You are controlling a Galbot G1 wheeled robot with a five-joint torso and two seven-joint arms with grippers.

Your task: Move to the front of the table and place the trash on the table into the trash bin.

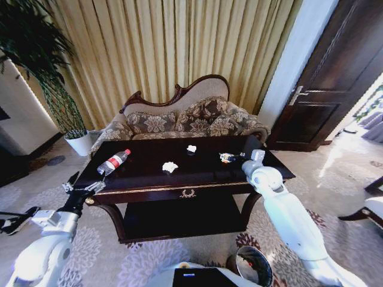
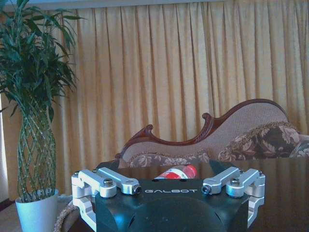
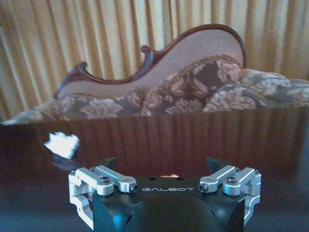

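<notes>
Right gripper (image 1: 239, 156) open over table (image 1: 197, 173) (near orange bit (image 1: 226, 158)), left gripper (image 1: 90, 186) open

One table (image 1: 149, 179), one bottle (image 1: 114, 162), two paper wads (image 1: 170, 167), one bin (image 1: 253, 266), one sofa (image 1: 179, 116)

The dark glossy tabletop (image 1: 143, 173) is carrying scattered litter. A clear bottle with a red label (image 1: 114, 162) is lying on its side near the left end. A crumpled white paper wad (image 1: 170, 167) is sitting near the middle, a smaller white scrap (image 1: 191, 149) is resting farther back, and a small white-and-orange bit (image 1: 226, 157) is lying toward the right.
</notes>
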